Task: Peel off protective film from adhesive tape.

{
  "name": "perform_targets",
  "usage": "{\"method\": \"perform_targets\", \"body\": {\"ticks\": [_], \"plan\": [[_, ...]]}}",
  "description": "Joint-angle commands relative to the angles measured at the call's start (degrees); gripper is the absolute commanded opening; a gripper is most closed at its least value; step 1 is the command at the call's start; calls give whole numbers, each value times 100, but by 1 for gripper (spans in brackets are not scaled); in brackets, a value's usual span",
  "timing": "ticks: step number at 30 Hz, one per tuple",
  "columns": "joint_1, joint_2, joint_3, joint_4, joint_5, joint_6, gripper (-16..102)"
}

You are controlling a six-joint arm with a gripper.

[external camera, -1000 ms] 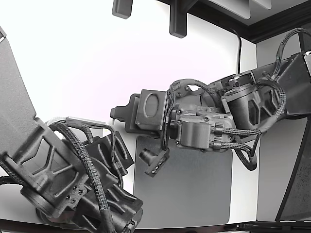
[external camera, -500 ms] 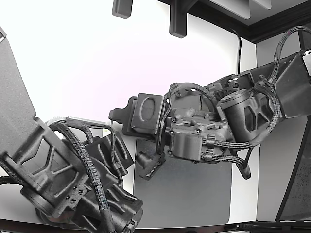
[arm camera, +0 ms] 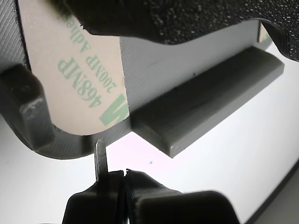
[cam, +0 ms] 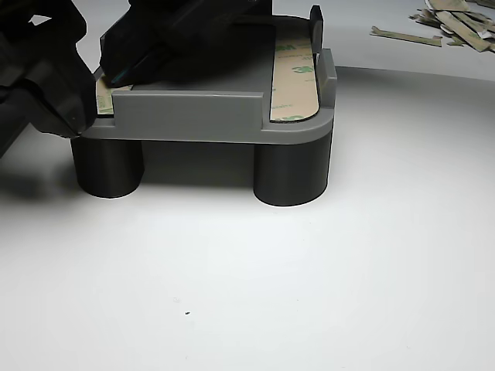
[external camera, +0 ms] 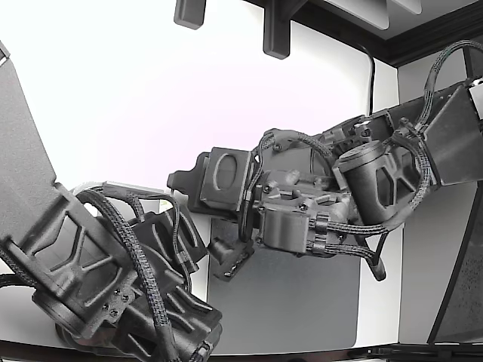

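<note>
White table (cam: pixel 348 270), grey fixture (cam: pixel 193 116), tape liner (arm camera: pixel 79 79) (printed "468MP")

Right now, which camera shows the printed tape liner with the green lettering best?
The wrist view: the liner is large at the upper left and its green print is legible, just beyond the gripper. The other view shows a strip on the gray part at a shallow angle. In the exterior view the arms hide it.

Lab/test bench setup: plain white tabletop (cam: pixel 309 294), 2 black 3D-printed-looking robot arms (external camera: pixel 98 279) with braided cable looms, grey printed fixture (cam: pixel 209 116) on round legs, grey work mat (external camera: pixel 302 309), pile of peeled liner scraps (cam: pixel 448 19).
</note>
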Motion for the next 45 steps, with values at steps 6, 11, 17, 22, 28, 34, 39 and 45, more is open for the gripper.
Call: {"method": "perform_targets", "body": {"ticks": [6, 11, 17, 22, 28, 34, 39, 45], "plan": [[0, 53, -211, 0, 9, 35, -11], [0, 53, -202, 9, 44, 0, -11], [0, -18, -237, 9, 79, -9, -11], [26, -123, -352, 88, 97, 26, -11], [35, -123, -352, 88, 97, 44, -11], [35, -88, -299, 62, 132, 9, -11], [35, -97, -299, 62, 141, 0, -11], [35, -114, -308, 70, 141, 9, -11]]}}
